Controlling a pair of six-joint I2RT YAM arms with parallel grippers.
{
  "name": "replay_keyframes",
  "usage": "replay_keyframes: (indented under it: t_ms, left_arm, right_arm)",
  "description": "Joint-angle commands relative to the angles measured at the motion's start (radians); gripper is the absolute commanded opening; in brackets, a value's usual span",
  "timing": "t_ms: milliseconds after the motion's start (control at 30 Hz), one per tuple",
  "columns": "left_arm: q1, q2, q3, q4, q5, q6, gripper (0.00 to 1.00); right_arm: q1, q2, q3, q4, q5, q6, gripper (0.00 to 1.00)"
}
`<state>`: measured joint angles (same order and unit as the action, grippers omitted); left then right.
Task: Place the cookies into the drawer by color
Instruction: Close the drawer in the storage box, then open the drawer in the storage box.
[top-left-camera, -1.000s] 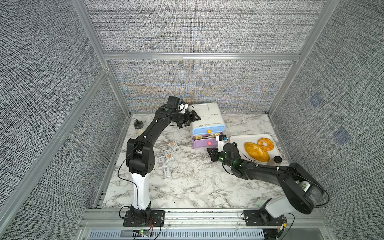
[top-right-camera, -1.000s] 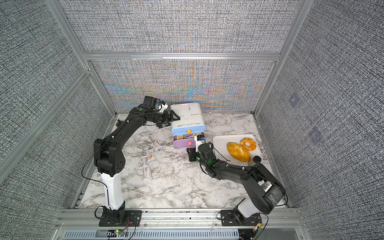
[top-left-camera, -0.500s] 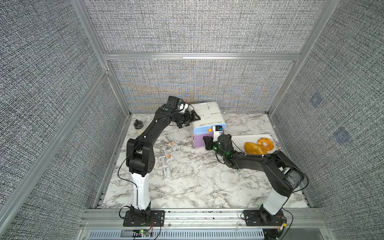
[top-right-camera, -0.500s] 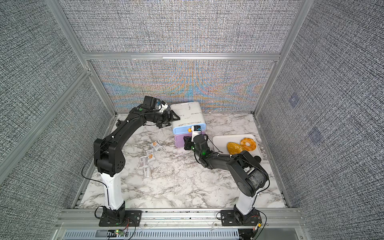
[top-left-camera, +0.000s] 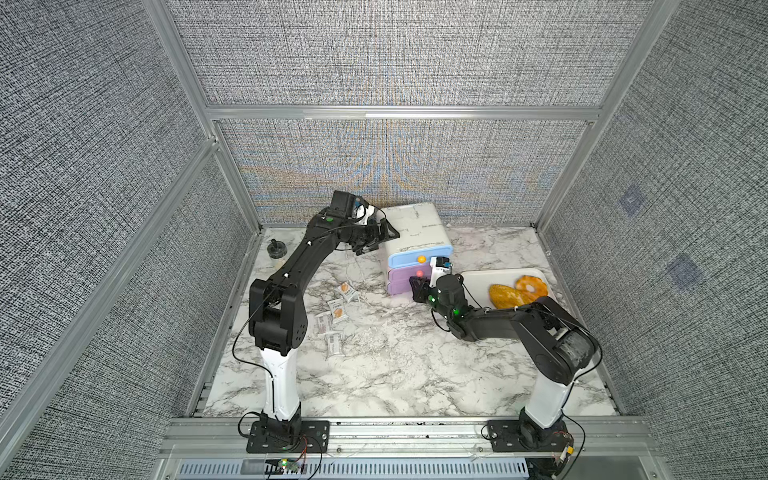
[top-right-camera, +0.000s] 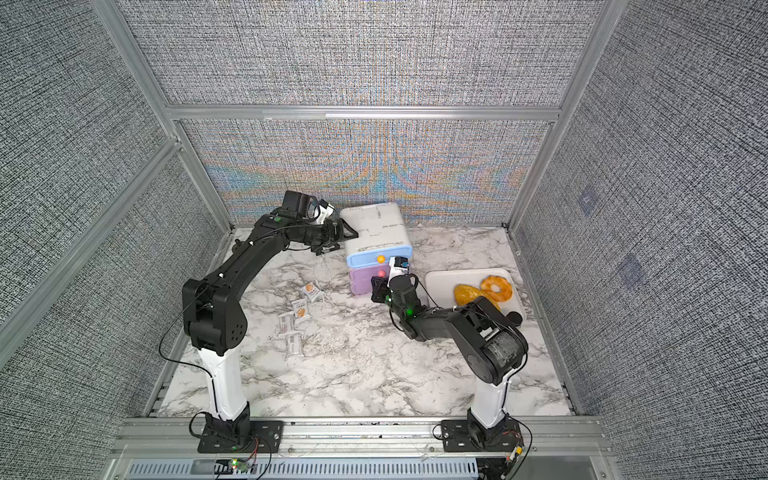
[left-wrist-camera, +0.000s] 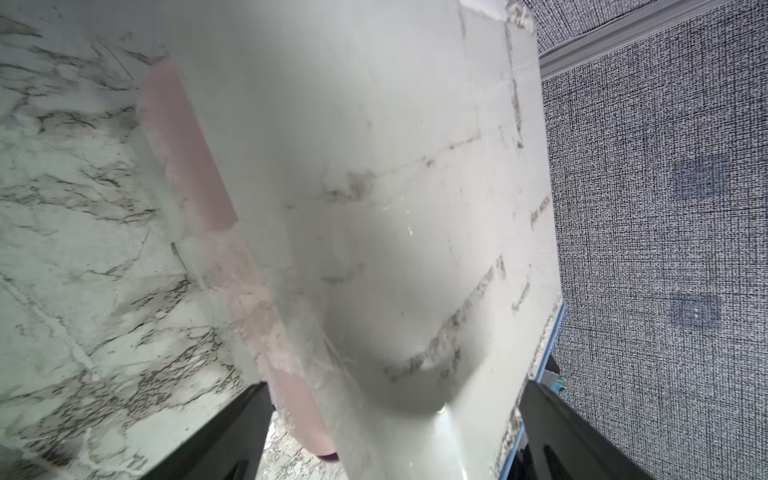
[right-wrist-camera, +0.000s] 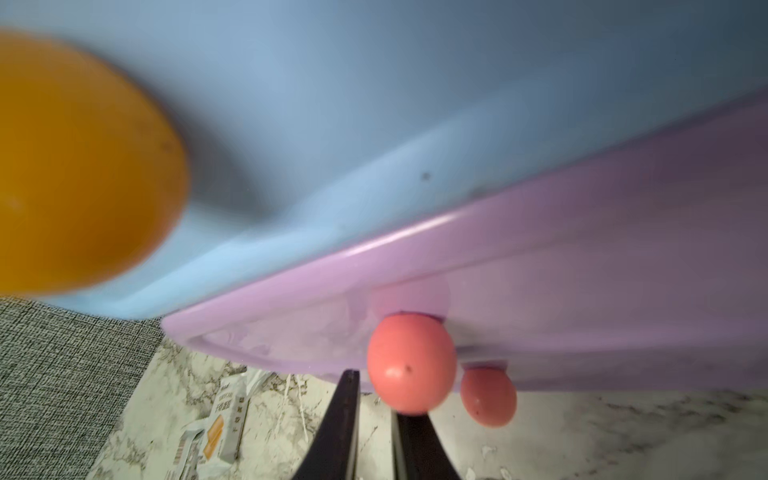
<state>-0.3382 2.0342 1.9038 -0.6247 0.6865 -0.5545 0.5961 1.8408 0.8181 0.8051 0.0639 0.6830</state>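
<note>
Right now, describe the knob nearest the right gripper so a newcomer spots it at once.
Find the white cabinet at the back of the table. It has a blue drawer over two purple drawers. The knob is the upper pink one, below the orange knob, above its pink twin.

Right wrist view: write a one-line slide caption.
Right pincer close to a purple drawer's pink knob, blue drawer alongside, white cookies on the marble.

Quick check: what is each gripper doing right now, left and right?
Left gripper: open wide, jaws at the white cabinet's left edge; whether they press it cannot be told.
Right gripper: nearly shut, empty, tips by the pink knob.
</note>
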Motion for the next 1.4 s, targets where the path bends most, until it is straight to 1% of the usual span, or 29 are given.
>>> replay_keyframes:
  t_ms: [0, 100, 267, 300, 433, 500, 567, 733, 933, 1167, 1233, 1367]
  left_arm:
    - [0.002, -0.015, -0.005, 0.027, 0.021, 0.002, 0.99]
    - [0.004, -0.022, -0.009, 0.03, 0.019, 0.004, 0.99]
    - [0.01, -0.025, -0.015, 0.035, 0.014, 0.002, 0.99]
    - [0.011, -0.026, -0.015, 0.036, 0.013, 0.002, 0.99]
    - [0.015, -0.008, -0.013, 0.035, 0.016, 0.001, 0.99]
    - [0.015, 0.002, -0.013, 0.032, 0.02, 0.002, 0.99]
    - [0.016, 0.015, -0.009, 0.028, 0.023, 0.005, 0.99]
    - [0.016, 0.035, -0.005, 0.026, 0.029, 0.005, 0.99]
    - [0.016, 0.037, -0.004, 0.026, 0.032, 0.001, 0.99]
    - [0.018, 0.036, -0.003, 0.026, 0.034, -0.002, 0.99]
    - [0.018, 0.035, -0.003, 0.026, 0.036, -0.002, 0.99]
    - [0.018, 0.037, -0.004, 0.028, 0.036, -0.001, 0.99]
  right_arm:
    - [-0.013, 0.007, 0.018, 0.075, 0.008, 0.016, 0.2]
    - [-0.001, -0.04, -0.026, 0.081, 0.004, 0.011, 0.2]
    - [0.005, -0.131, -0.179, 0.081, 0.002, 0.053, 0.21]
    - [0.002, -0.136, -0.195, 0.075, 0.001, 0.065, 0.23]
    - [-0.028, -0.104, -0.215, 0.074, -0.032, 0.104, 0.39]
    - [-0.038, -0.072, -0.197, 0.093, -0.058, 0.115, 0.44]
    - [-0.045, -0.031, -0.164, 0.091, -0.078, 0.114, 0.47]
    - [-0.072, 0.056, -0.08, 0.097, -0.11, 0.109, 0.47]
    - [-0.102, 0.108, -0.028, 0.105, -0.139, 0.115, 0.46]
    - [-0.117, 0.136, -0.025, 0.101, -0.147, 0.098, 0.47]
    - [-0.124, 0.149, -0.025, 0.121, -0.156, 0.092, 0.48]
    - [-0.133, 0.17, -0.025, 0.161, -0.169, 0.083, 0.48]
